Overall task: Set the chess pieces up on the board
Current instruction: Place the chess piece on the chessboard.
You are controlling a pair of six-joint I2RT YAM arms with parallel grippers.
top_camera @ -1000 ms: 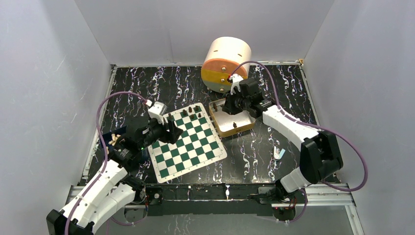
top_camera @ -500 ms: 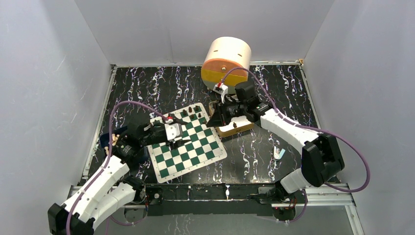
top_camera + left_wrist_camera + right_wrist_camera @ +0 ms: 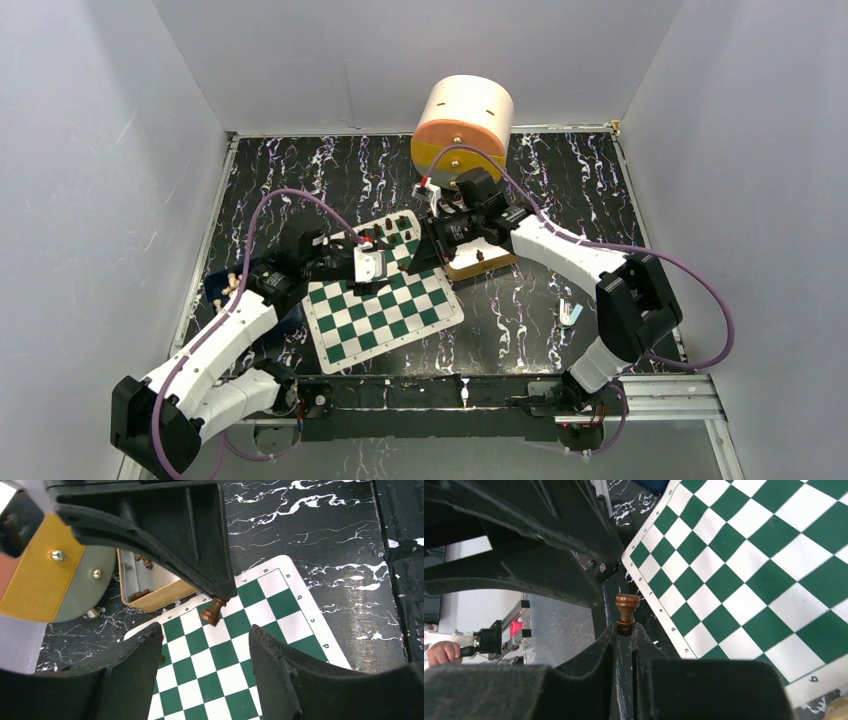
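over the right edge of the board, the right jaws are clamped on one end of a brown chess piece, whose broad end sticks out past the fingertips; whether it touches the squares cannot be told. the left jaws stand wide apart, just left of it above the board's far half and facing the right jaws, so the two crowd one spot. a few more chess pieces stand on the far corner squares. just right of the board sits a tan tray holding loose chessmen. beyond it lies a cream and orange drum. left of the board a blue holder sits on the tabletop.
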